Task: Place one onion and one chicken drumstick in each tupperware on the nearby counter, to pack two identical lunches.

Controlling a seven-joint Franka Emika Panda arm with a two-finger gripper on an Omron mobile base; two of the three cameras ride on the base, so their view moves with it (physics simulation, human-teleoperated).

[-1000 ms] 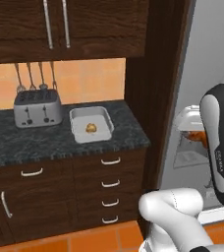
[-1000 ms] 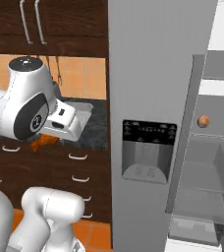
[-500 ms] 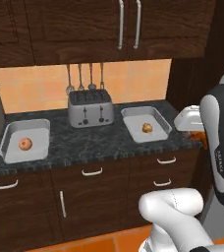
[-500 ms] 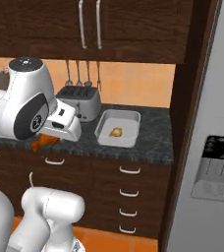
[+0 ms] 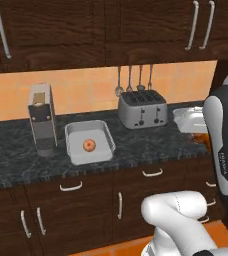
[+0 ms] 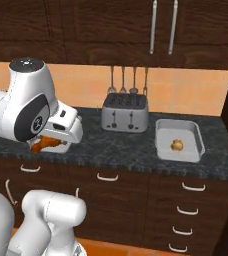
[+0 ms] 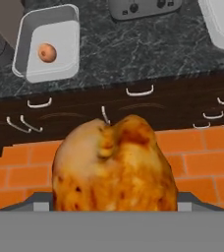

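My gripper (image 6: 50,144) is shut on a golden-brown chicken drumstick (image 6: 42,145), held in front of the counter (image 6: 121,147). In the hand view the drumstick (image 7: 114,165) bulks close to the camera and hides the fingertips. One pale grey tupperware (image 5: 81,132) lies left of the toaster with an onion (image 5: 89,145) inside. The other tupperware (image 6: 178,130) lies right of the toaster and holds a chicken drumstick. From the hand, the left tupperware (image 7: 55,29) with its onion (image 7: 47,52) is far up and left, the right tupperware (image 7: 217,29) at the top right corner.
A silver toaster (image 5: 142,110) stands between the trays under hanging utensils (image 5: 134,77). A tall coffee machine (image 5: 42,117) stands just left of the left tray. Dark drawers with silver handles (image 5: 152,173) run below the counter, wall cabinets (image 5: 111,25) above. The floor is orange tile (image 7: 197,162).
The whole picture has slid right: the base has driven left, past the fridge and along the counter. The left tray and coffee machine came into view. The drumstick stays held.
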